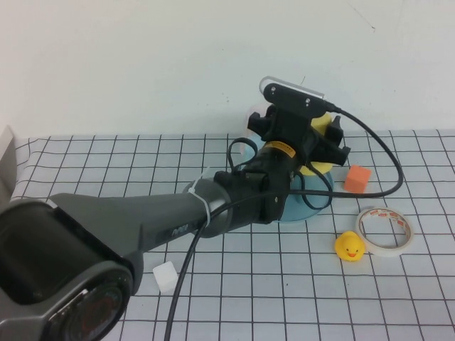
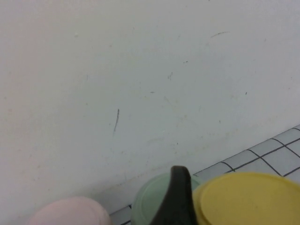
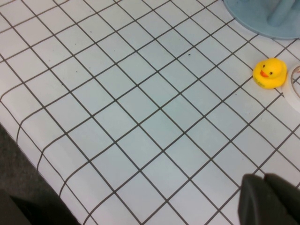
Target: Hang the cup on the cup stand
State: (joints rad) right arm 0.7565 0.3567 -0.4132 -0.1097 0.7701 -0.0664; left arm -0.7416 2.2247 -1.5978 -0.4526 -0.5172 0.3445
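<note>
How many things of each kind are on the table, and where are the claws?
Cups: 3 in clear view (yellow cup, green cup, pink cup)
Cup stand: 1
Blocks: 2 in clear view (orange block, white block)
Duck: 1
Tape roll: 1
Total: 8 in clear view
Claws: 2, with the left claw open around the yellow cup and the right claw shut above bare table.

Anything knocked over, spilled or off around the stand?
Nothing stands out. The left gripper is open over the cup stand, at the yellow cup, which sits inverted beside a pale green cup. The right gripper is shut, low over the table. Rubber duck upright.
</note>
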